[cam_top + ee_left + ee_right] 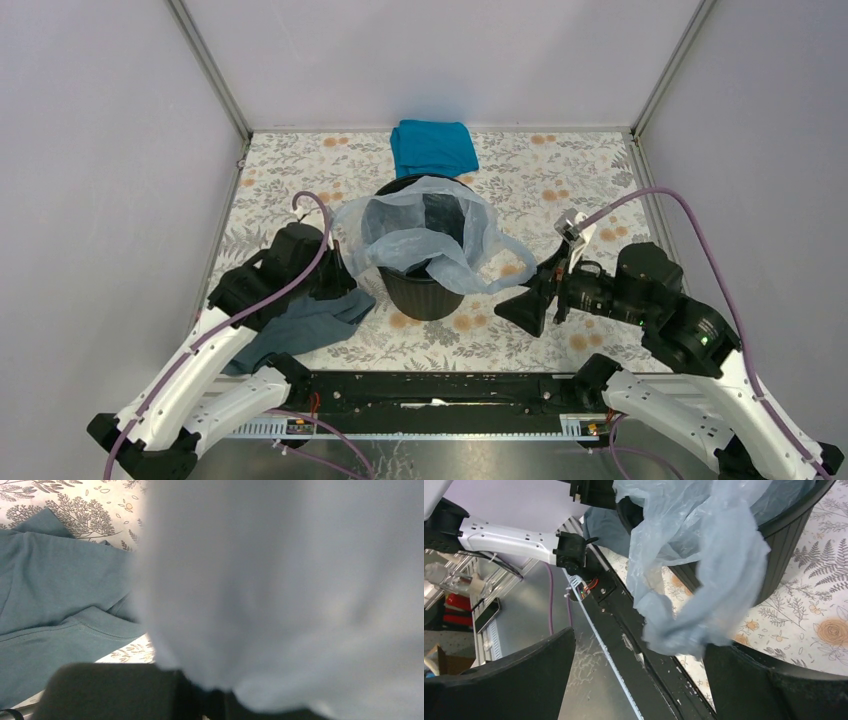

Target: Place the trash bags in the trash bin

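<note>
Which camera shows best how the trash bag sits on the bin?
Top external: the whole trash bag shows, draped over the bin rim with film hanging down the sides. Left wrist shows the trash bag only as a pale blur; right wrist shows one hanging fold of it beside the bin wall.

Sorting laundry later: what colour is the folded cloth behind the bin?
The cloth is teal; the top view shows it best.

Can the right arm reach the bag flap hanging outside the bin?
Probably yes: the right gripper is open, and a flap of the trash bag hangs just at its fingertips, unobstructed.
</note>
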Available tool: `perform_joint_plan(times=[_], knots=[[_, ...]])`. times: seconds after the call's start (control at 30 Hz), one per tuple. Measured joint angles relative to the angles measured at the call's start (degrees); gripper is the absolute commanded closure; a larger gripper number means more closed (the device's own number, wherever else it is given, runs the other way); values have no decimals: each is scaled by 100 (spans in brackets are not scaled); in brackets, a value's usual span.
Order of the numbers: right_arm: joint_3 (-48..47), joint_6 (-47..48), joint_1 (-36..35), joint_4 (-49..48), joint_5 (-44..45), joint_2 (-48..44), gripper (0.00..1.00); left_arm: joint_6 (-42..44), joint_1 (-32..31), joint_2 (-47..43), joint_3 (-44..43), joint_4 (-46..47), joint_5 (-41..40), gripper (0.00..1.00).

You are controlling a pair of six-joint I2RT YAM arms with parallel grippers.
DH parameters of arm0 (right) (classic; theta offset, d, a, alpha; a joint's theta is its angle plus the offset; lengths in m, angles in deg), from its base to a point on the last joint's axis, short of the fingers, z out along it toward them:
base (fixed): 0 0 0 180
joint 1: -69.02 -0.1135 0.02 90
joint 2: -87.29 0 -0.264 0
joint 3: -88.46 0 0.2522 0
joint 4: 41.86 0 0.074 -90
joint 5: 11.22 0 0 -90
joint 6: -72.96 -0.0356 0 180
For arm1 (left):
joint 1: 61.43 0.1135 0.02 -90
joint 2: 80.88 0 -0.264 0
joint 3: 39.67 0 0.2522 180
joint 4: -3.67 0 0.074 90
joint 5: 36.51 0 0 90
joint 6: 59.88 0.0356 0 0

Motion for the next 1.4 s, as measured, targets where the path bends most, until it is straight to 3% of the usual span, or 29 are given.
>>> perform_joint_plan(times=[0.17, 0.37, 0.47, 0.83, 1.0, 1.07, 1.2, 1.3, 1.4], knots=[[140, -151, 0, -57, -55, -50, 0, 2, 0, -105, 96, 68, -111, 100], [1641, -1696, 2, -942, 1051, -581, 6, -55, 0, -232, 197, 103, -232, 100], [2024, -2389, 0, -1464, 1102, -490, 1, -151, 0, -271, 243, 120, -450, 100], [2035, -2774, 0, -2802, -310, -354, 0, -339, 0, -610, 481, 232, -452, 100], [2037, -3056, 0, -2780, -133, -522, 1, -337, 0, -664, 476, 234, -407, 100], [2048, -3333, 0, -2730, 273, -710, 11, -337, 0, -669, 457, 225, -409, 100], [2103, -3834, 0, -2463, 1121, -1211, 40, -315, 0, -678, 363, 229, -420, 100], [2138, -3939, 0, -2409, 1412, -1362, 48, -275, 0, -704, 341, 236, -439, 100], [2343, -3895, 0, -2461, 1377, -1322, 73, -203, 0, -715, 341, 238, -431, 100]])
